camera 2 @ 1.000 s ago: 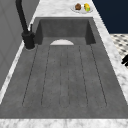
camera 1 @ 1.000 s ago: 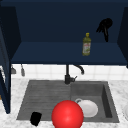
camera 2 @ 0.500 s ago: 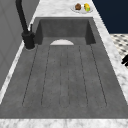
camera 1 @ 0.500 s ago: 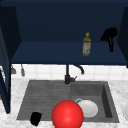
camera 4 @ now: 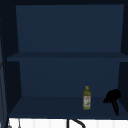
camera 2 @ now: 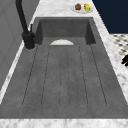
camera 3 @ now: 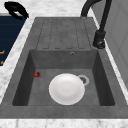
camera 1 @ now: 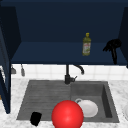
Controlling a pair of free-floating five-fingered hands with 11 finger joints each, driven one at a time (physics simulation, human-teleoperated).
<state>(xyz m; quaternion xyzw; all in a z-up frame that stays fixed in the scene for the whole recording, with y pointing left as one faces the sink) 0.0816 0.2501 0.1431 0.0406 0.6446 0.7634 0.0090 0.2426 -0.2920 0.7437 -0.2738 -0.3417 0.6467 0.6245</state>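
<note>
White plate (camera 3: 66, 89) in sink basin (camera 3: 101, 82); black faucet (camera 1: 67, 75) behind.

Two black hands: left hand (camera 1: 35, 118) low at the sink's front edge, right hand (camera 1: 112, 46) up at the cabinet. One bottle (camera 1: 86, 45) on the lower shelf (camera 1: 50, 53). One red ball (camera 1: 67, 114). One white plate (camera 3: 66, 88) in the one sink basin (camera 3: 97, 75). One black tap (camera 1: 68, 75). One small dish (camera 2: 82, 7) on the worktop (camera 2: 57, 7), holding two pieces of food. Two shelves in the cabinet.
</note>
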